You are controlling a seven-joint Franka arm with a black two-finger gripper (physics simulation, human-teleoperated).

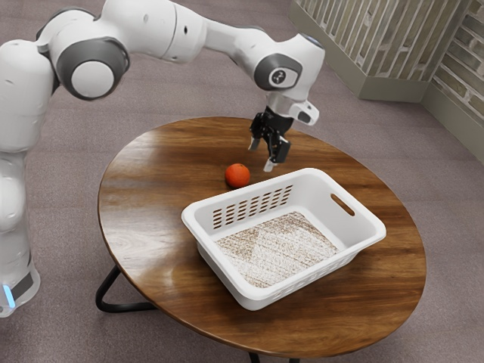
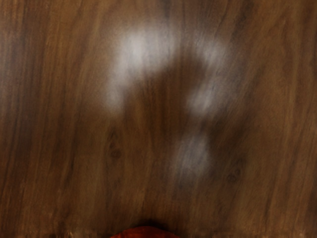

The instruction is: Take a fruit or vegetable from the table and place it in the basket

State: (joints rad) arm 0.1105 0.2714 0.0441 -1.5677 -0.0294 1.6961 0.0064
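1. One round wooden table (image 1: 155, 227) supported the work. Step in hand, as judged: approach, prior to grasping.
2. White basket (image 1: 283, 293): stood upright on the table, with slotted walls and a handle opening. Its floor showed mottled brown and white; whether this was lining or pattern could not be told.
3. Black gripper (image 1: 262, 153): hung above the table near the basket's rim, fingers set wide with nothing gripped between them.
4. Red-orange fruit or vegetable (image 1: 237, 175): rested on the table, just beside the basket, outside it. Exact type could not be confirmed. The next move called for centring over it, lowering, then closing; the nearby rim presented a probable collision risk.
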